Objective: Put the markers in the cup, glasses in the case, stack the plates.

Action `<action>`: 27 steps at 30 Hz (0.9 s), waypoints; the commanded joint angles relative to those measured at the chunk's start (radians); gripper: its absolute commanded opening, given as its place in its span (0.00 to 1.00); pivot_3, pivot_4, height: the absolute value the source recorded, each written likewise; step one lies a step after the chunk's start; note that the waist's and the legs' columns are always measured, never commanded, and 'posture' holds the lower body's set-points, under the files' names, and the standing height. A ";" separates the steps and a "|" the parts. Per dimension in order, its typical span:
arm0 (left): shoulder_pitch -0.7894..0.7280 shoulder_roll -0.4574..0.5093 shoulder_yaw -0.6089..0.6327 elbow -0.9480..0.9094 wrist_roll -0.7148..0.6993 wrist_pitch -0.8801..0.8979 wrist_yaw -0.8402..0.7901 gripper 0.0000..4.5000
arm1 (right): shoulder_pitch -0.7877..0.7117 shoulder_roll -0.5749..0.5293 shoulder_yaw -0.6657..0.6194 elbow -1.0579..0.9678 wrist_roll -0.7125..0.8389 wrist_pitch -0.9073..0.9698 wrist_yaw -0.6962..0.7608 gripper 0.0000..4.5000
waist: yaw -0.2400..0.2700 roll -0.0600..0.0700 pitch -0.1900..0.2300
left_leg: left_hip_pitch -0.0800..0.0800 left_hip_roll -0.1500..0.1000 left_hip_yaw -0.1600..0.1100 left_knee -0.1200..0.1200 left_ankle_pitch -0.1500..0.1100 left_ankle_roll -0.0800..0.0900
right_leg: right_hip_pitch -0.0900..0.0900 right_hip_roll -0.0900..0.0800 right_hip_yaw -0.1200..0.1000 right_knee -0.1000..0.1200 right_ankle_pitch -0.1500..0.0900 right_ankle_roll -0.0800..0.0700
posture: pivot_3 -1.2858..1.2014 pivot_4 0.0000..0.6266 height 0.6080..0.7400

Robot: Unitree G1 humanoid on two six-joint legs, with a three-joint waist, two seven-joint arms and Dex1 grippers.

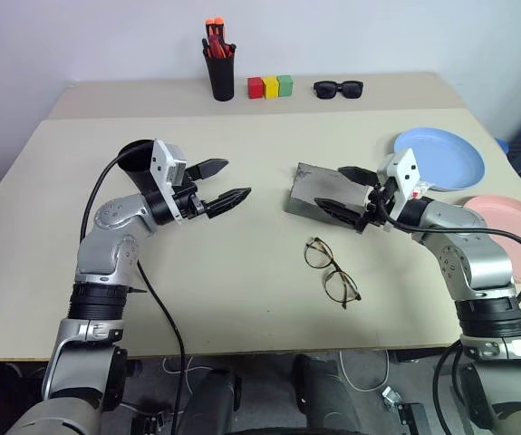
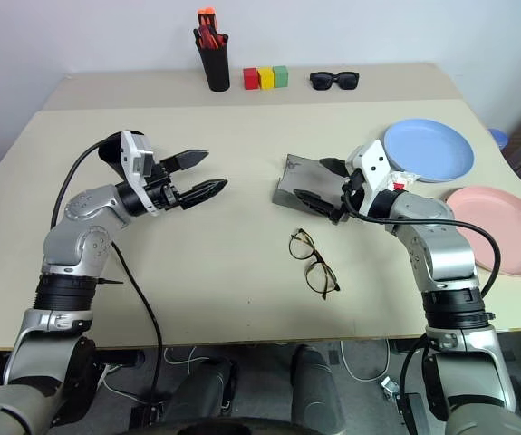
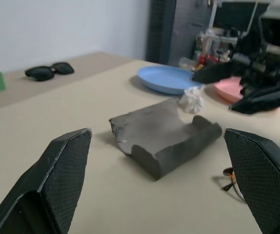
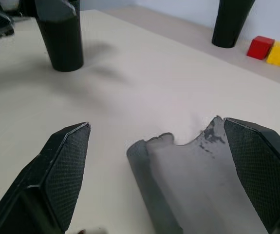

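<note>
Both grippers — left (image 1: 222,182), right (image 1: 344,190) — stand wide and hold nothing. One case (image 1: 319,192) lies open between the right gripper's fingers. One pair of glasses (image 1: 331,270) lies just nearer; two plates — blue (image 1: 441,158), pink (image 1: 514,234) — lie right.

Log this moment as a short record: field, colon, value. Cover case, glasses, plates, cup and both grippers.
case: grey, open, on the table
glasses: folded on the table, just nearer the robot than the case
plates: blue plate and pink plate side by side, unstacked
cup: behind the left arm
left gripper: open, holding nothing
right gripper: open, at the case
</note>
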 commanded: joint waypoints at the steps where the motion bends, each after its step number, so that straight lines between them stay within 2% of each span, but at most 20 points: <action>1: -0.015 -0.012 -0.018 -0.009 0.014 -0.010 0.007 0.99 | -0.033 0.003 -0.008 0.003 -0.007 -0.033 0.010 1.00 | -0.003 0.000 0.000 | 0.000 0.000 0.000 0.000 0.000 0.000 | 0.000 0.000 0.000 0.000 0.000 0.000 | 0.52 0.24 1.00; 4: -0.093 -0.041 -0.079 0.110 0.065 -0.044 -0.025 0.99 | -0.024 -0.007 -0.021 0.020 -0.013 -0.051 0.020 1.00 | -0.003 0.000 0.000 | 0.001 0.000 0.000 0.000 0.000 0.000 | 0.000 0.000 0.000 0.000 0.000 0.000 | 0.52 0.24 1.00; 7: -0.216 -0.093 -0.157 0.289 0.143 -0.120 -0.078 0.99 | -0.007 -0.024 -0.042 0.031 -0.016 -0.057 0.024 1.00 | 0.002 0.000 0.000 | 0.000 0.000 0.000 0.001 0.000 0.000 | 0.001 0.000 0.000 0.000 0.000 0.000 | 0.52 0.24 1.00; 12: -0.445 -0.215 -0.208 0.663 0.246 -0.218 -0.090 0.99 | 0.047 -0.046 -0.077 -0.022 0.009 -0.032 0.024 1.00 | -0.001 0.000 0.000 | 0.000 0.000 0.000 0.001 0.000 0.001 | 0.004 0.000 -0.001 -0.006 0.001 0.002 | 0.52 0.24 1.00; 15: -0.518 -0.258 -0.251 0.823 0.310 -0.268 -0.150 0.99 | 0.077 -0.042 -0.091 -0.066 0.018 -0.013 0.004 1.00 | -0.013 0.000 0.000 | 0.000 0.000 0.001 -0.001 -0.001 0.002 | 0.004 0.000 -0.001 -0.010 0.002 0.003 | 0.52 0.24 1.00; 21: -0.626 -0.304 -0.276 1.014 0.392 -0.275 -0.222 0.99 | 0.119 -0.034 -0.112 -0.128 0.032 0.016 -0.033 1.00 | -0.008 0.000 0.000 | 0.000 0.000 0.002 -0.001 -0.002 0.004 | 0.004 0.000 0.000 -0.010 0.003 0.004 | 0.52 0.24 1.00; 27: -0.658 -0.363 -0.276 1.129 0.486 -0.363 -0.093 0.99 | 0.123 -0.032 -0.118 -0.154 0.039 0.029 -0.056 1.00 | -0.001 0.000 0.000 | 0.000 0.000 0.002 0.001 -0.002 0.004 | 0.007 0.000 0.000 -0.012 0.004 0.006 | 0.52 0.24 1.00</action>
